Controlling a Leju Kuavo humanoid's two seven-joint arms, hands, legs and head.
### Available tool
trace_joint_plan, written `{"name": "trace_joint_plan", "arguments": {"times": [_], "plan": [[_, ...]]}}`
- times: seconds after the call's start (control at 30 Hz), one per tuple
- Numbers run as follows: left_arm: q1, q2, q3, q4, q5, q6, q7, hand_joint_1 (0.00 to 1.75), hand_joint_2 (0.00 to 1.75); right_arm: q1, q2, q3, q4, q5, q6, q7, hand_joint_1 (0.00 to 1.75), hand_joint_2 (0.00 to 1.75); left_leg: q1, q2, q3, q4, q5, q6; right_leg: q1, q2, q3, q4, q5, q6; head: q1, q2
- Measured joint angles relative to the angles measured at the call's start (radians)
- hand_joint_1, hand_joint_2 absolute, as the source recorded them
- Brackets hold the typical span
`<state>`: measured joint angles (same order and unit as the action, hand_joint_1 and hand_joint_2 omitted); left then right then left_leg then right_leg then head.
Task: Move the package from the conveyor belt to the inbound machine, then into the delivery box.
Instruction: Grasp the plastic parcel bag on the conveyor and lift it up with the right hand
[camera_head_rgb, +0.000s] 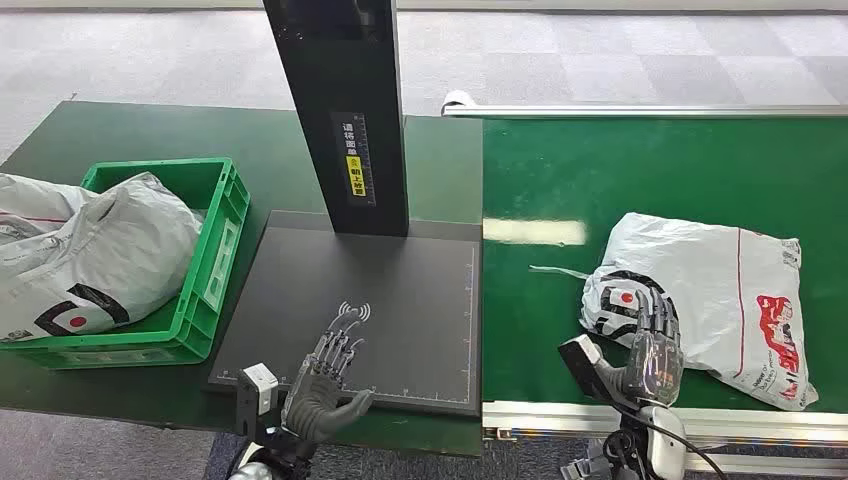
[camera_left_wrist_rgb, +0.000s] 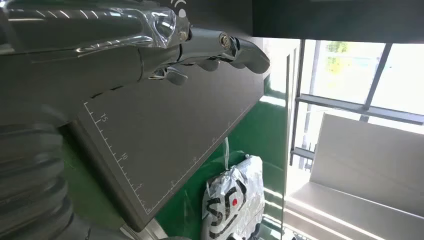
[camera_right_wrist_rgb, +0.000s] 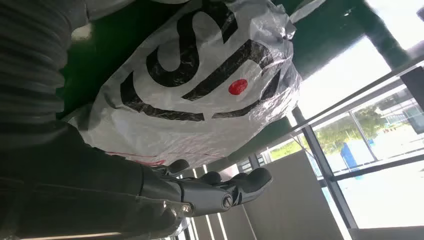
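The package (camera_head_rgb: 715, 300), a grey plastic mailer bag with black lettering, a red dot and a red printed panel, lies flat on the green conveyor belt (camera_head_rgb: 640, 170), right of the inbound machine (camera_head_rgb: 370, 310). Its long axis runs along the belt from left to right in the head view; the end with the black-and-red logo points toward the machine, the red-panel end toward the right edge. The right hand (camera_head_rgb: 652, 340) sits at the near-left corner of the package, fingers extended and spread over the logo end; whether they touch the bag cannot be told. The right wrist view shows those fingers (camera_right_wrist_rgb: 240, 187) straight, close beside the bag surface, not wrapped around it. The left hand (camera_head_rgb: 325, 385) hovers over the near edge of the machine's dark ruled plate, fingers apart and holding nothing. The left wrist view shows the package logo end (camera_left_wrist_rgb: 235, 202) beyond the plate edge. The green crate (camera_head_rgb: 215, 255) left of the machine already holds grey bags (camera_head_rgb: 90, 250).
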<state>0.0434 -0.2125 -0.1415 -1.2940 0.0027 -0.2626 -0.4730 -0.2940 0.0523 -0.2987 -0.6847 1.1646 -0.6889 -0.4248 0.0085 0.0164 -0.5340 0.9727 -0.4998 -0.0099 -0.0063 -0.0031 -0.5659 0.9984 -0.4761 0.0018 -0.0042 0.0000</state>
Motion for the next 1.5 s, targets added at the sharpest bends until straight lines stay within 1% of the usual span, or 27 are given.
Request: {"name": "trace_joint_plan", "arguments": {"times": [0.4,1.23,1.5], "plan": [[-0.009,0.0,-0.005,0.009,0.0,0.0,0.0,0.0,1.75,-0.038,0.0,0.0,0.034,0.0,0.0,0.002,0.0,1.75,0.0,0.0,0.0,0.0,0.0,0.0,0.0,0.0,0.0,0.0,0.0,0.0,0.0,0.0],[-0.009,0.0,-0.004,0.009,-0.001,0.002,0.0,0.0,1.75,-0.044,0.0,0.0,0.046,0.001,0.003,0.002,0.0,1.75,0.0,0.0,0.0,0.0,0.0,0.0,0.0,0.0,0.0,0.0,0.0,0.0,0.0,0.0],[-0.007,0.0,-0.008,0.015,-0.012,0.02,-0.003,0.0,1.75,-0.039,0.024,0.028,0.12,0.016,0.0,0.019,0.0,1.75,0.0,0.0,0.0,0.0,0.0,0.0,0.0,0.0,0.0,0.0,0.0,0.0,0.0,0.0]]}}
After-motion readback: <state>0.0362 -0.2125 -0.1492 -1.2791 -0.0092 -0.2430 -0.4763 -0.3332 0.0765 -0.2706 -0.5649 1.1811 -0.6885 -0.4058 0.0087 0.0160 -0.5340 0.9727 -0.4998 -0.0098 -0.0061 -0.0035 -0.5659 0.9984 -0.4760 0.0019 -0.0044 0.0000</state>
